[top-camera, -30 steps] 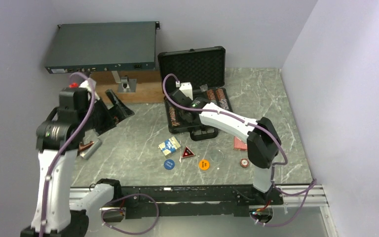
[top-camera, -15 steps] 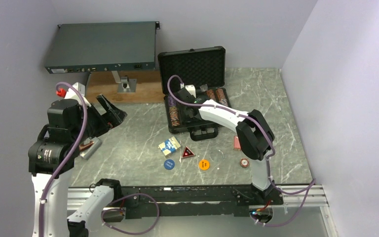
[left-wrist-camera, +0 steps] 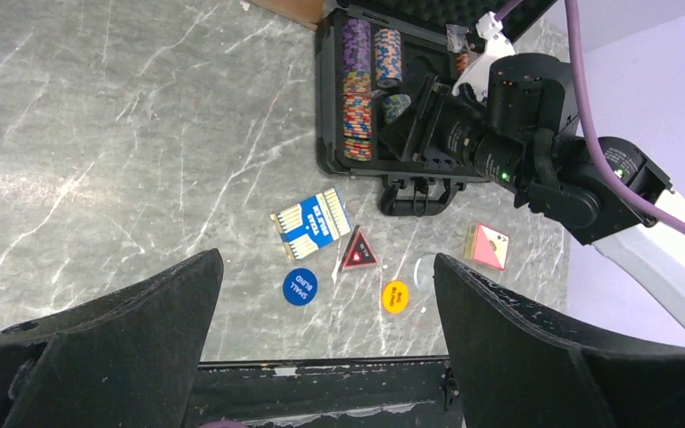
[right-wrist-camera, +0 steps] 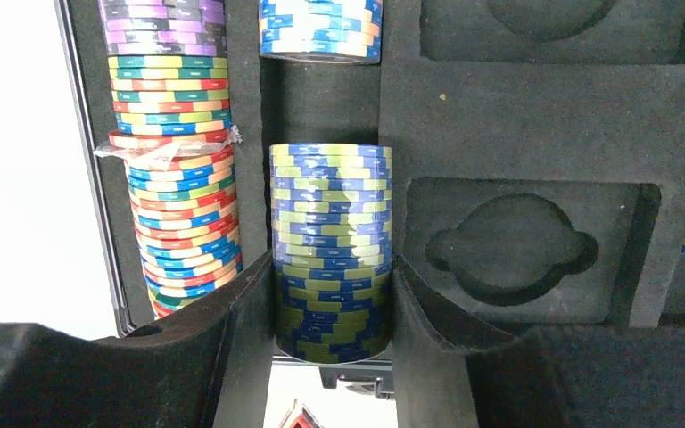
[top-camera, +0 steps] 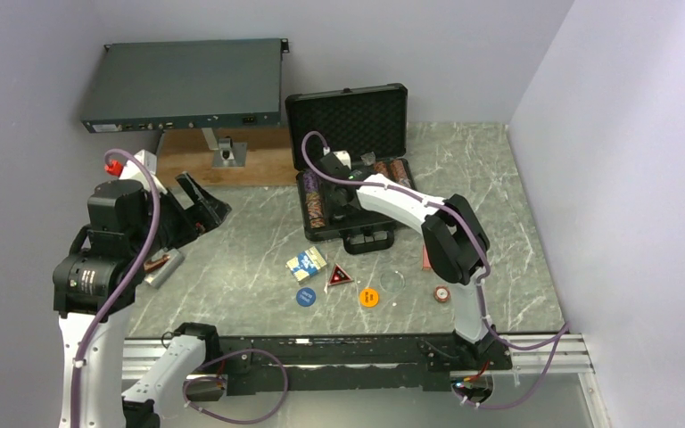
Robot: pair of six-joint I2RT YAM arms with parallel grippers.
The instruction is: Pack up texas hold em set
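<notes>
The black briefcase lies open at the back, foam lid up. In the right wrist view my right gripper is shut on a blue-and-olive chip stack in the second foam slot, beside a multi-coloured chip row. It reaches into the case. On the table in front lie a blue card deck, red triangle, blue button, orange button, a clear disc, a loose chip and a red deck. My left gripper is open, held high at the left.
A large flat grey electronics box stands at the back left over a wooden board with a metal bracket. A small metallic object lies by the left arm. Walls close in at left, back and right.
My left arm has shifted slightly toward the left, then held still. My right arm's elbow has moved left and its gripper has pushed slightly further into the case.
</notes>
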